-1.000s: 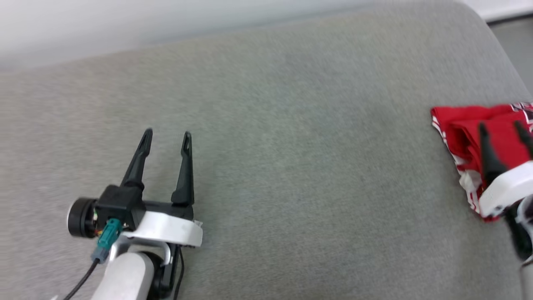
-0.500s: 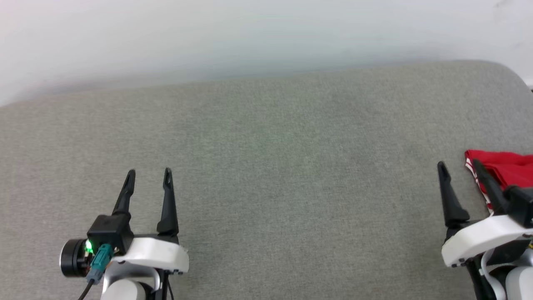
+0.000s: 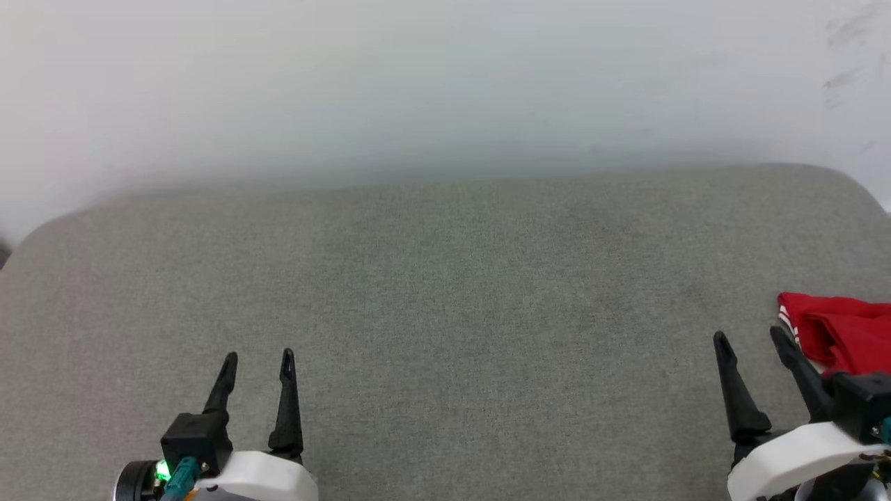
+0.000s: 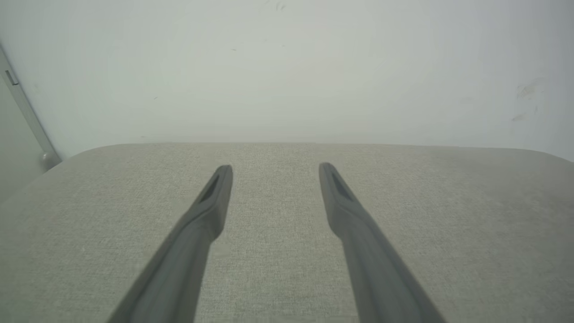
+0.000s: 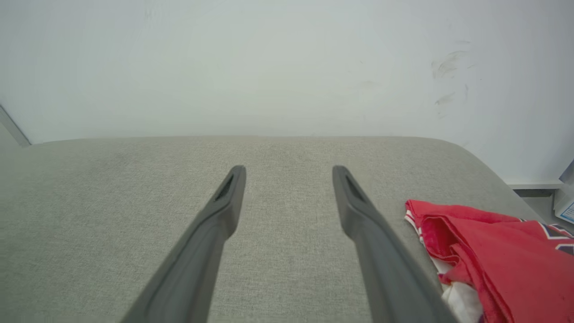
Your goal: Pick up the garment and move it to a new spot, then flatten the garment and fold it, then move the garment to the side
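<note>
The garment [image 3: 844,332] — cut off at the right edge (far side unseen).

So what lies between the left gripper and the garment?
From the left gripper, bare grey cushion, then the open right gripper beside the garment, as the head view shows.

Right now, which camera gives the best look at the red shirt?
The right wrist view: the red shirt lies bunched on the grey cushion, with folds, striped trim and some white cloth visible. The head view catches a corner of it at its right edge, partly behind the right gripper.
</note>
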You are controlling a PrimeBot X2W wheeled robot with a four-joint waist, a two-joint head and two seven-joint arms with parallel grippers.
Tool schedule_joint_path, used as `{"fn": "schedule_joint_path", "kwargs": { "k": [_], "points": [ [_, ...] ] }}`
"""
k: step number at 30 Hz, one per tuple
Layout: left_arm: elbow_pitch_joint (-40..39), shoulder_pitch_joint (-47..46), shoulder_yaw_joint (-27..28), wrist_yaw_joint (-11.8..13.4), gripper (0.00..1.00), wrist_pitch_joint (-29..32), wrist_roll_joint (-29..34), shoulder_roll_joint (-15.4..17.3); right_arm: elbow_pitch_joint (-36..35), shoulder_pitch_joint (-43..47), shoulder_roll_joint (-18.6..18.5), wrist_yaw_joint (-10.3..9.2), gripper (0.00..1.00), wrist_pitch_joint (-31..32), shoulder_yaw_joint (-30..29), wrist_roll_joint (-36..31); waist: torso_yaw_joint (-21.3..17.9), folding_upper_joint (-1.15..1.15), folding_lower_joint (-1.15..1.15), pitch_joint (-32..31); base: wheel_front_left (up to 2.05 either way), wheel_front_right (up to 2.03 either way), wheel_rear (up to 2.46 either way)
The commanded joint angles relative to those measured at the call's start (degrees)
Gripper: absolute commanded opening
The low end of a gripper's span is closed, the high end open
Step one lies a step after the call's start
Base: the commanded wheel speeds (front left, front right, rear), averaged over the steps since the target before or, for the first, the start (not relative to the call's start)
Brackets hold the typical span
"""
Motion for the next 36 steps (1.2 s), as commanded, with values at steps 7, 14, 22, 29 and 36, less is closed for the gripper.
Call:
{"fn": "schedule_joint_path", "kwargs": {
  "k": [7,14,22,29,36],
  "points": [
    [0.87,0.87,0.17,-0.81,1.00,-0.34,-0.24,-0.44,-1.75,1.18,-0.32,-0.02,1.00,0.71,0.75,0.06,-0.20,0.00,0.01,-0.83,0.00,0.00,0.00],
    [1.41,0.47,0.54,-1.21,1.00,-0.44,-0.23,-0.85,-1.79,0.12,-0.81,-0.02,1.00,0.46,1.07,0.08,-0.13,0.00,0.01,-0.64,0.00,0.00,0.00],
    [1.41,0.79,1.12,-1.23,1.00,-0.48,0.15,-1.05,-1.57,0.14,-1.02,-0.02,1.00,0.35,1.38,0.47,-0.44,0.00,0.01,-0.71,0.00,0.00,0.00],
    [2.44,0.88,1.44,-1.72,0.00,0.46,-1.81,-1.60,0.15,0.84,-0.43,0.00,0.00,0.49,1.51,1.91,-0.42,0.00,0.01,-0.67,0.00,0.00,0.00],
    [2.92,0.15,3.20,-3.33,0.00,2.42,-8.86,-2.41,2.12,-0.30,-0.18,0.00,0.00,0.65,1.04,10.13,-0.25,0.00,0.01,-0.65,0.00,0.00,0.00]
  ]
}}
